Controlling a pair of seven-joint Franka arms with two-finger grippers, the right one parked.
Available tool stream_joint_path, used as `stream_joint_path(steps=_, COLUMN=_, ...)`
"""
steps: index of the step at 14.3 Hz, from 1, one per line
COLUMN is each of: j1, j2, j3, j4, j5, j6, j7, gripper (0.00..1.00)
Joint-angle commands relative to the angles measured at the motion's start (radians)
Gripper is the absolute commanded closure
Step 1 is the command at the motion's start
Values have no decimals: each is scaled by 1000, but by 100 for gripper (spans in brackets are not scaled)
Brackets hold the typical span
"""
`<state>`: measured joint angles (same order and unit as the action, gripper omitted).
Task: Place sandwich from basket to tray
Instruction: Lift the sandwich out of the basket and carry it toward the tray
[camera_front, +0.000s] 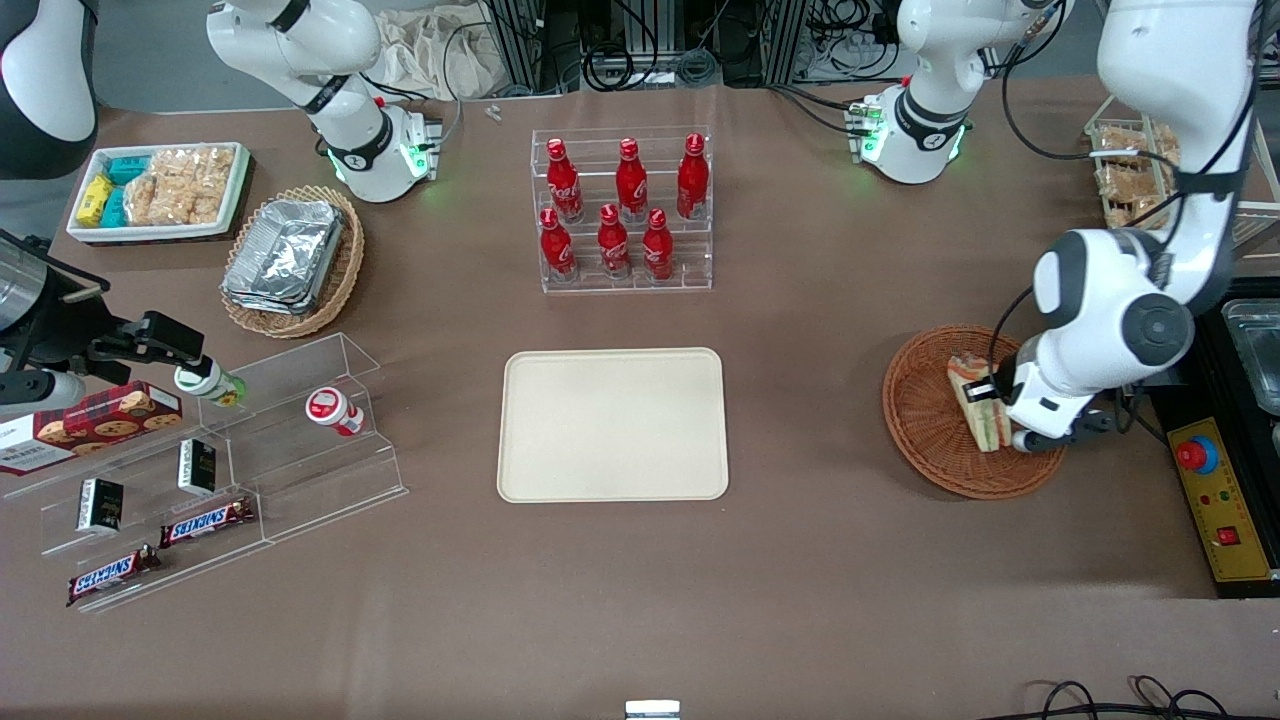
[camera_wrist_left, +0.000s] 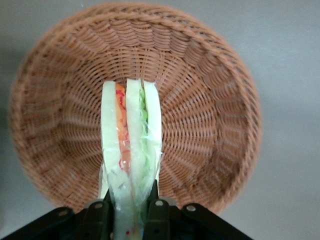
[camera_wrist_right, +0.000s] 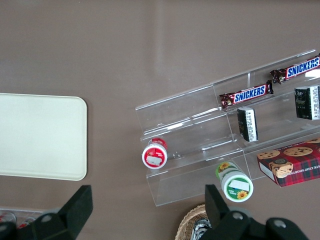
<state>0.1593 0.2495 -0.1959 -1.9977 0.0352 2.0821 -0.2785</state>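
Note:
The sandwich (camera_front: 975, 404) is a white-bread wedge with red and green filling, held up above the round reddish-brown basket (camera_front: 925, 420) toward the working arm's end of the table. My left gripper (camera_front: 990, 415) is above the basket, shut on the sandwich. In the left wrist view the black fingers (camera_wrist_left: 157, 212) press the wrapped sandwich (camera_wrist_left: 131, 145) from both sides over the basket's woven floor (camera_wrist_left: 200, 125). The cream-beige tray (camera_front: 613, 424) lies flat at the table's middle, with nothing on it.
A clear rack of red bottles (camera_front: 622, 210) stands farther from the camera than the tray. A tan oval basket with foil containers (camera_front: 292, 258), a white snack bin (camera_front: 158, 190) and clear shelves of snacks (camera_front: 215, 470) lie toward the parked arm's end. A yellow control box (camera_front: 1222, 500) sits beside the basket.

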Motion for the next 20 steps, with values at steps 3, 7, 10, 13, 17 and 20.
stream_joint_path(steps=3, j1=-3, j2=-21, j3=-71, j4=359, j5=-6, j6=-390, j7=38, gripper=100)
stream_joint_path(steps=7, j1=-4, j2=-23, j3=-207, j4=451, j5=5, j6=-451, j7=28, gripper=100)
stream_joint_path(steps=10, j1=-32, j2=48, j3=-333, j4=451, j5=6, j6=-416, j7=-42, gripper=99)
stream_joint_path(steps=13, j1=-168, j2=167, j3=-336, j4=451, j5=55, j6=-222, j7=-178, gripper=84)
stream_joint_path(steps=17, j1=-297, j2=376, j3=-333, j4=514, j5=130, j6=-50, j7=-405, gripper=96)
stream_joint_path(steps=20, j1=-360, j2=473, j3=-332, j4=550, j5=205, j6=18, j7=-511, gripper=96)
